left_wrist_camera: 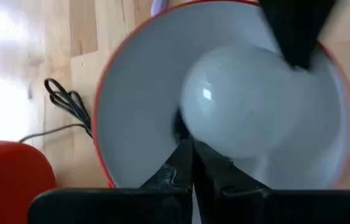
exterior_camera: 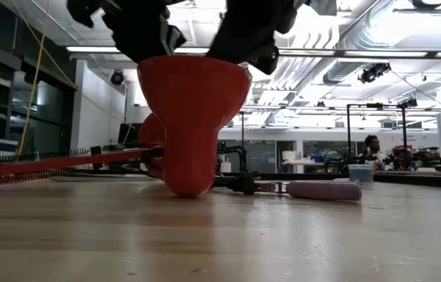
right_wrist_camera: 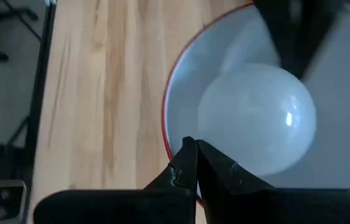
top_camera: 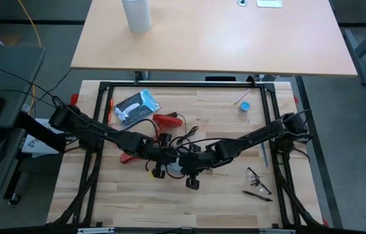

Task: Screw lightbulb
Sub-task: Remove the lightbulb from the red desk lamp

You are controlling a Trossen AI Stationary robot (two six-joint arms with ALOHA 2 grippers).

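The red lamp shade [exterior_camera: 193, 117] stands on the table on its narrow end, with its mouth up. Its white inside [left_wrist_camera: 137, 93] holds the white lightbulb [left_wrist_camera: 249, 102], which also shows in the right wrist view [right_wrist_camera: 255, 118]. My left gripper [left_wrist_camera: 191, 149] is shut and points down into the shade, its tips beside the bulb. My right gripper [right_wrist_camera: 191, 146] is shut and points down, its tips just inside the shade's red rim [right_wrist_camera: 167, 118]. Both grippers meet over the shade at the table's middle [top_camera: 179, 162]. The bulb's screw base is hidden. My left gripper's shut fingertips [left_wrist_camera: 184, 152] stand at the bulb's lower side [left_wrist_camera: 193, 127], coming from above. Whether they touch it I cannot tell. My right gripper's shut fingertips [right_wrist_camera: 187, 152] stand at the shade's rim [right_wrist_camera: 170, 146], coming from above. Whether they touch the rim I cannot tell.
The lamp's red arm [exterior_camera: 48, 163] and base [top_camera: 166, 120] lie toward the far left, among black cables [top_camera: 186, 136]. A blue-white package [top_camera: 137, 107], a small blue round object [top_camera: 244, 106], glasses [top_camera: 259, 175] and a pen [top_camera: 257, 194] lie around them. The near side shows bare wood.
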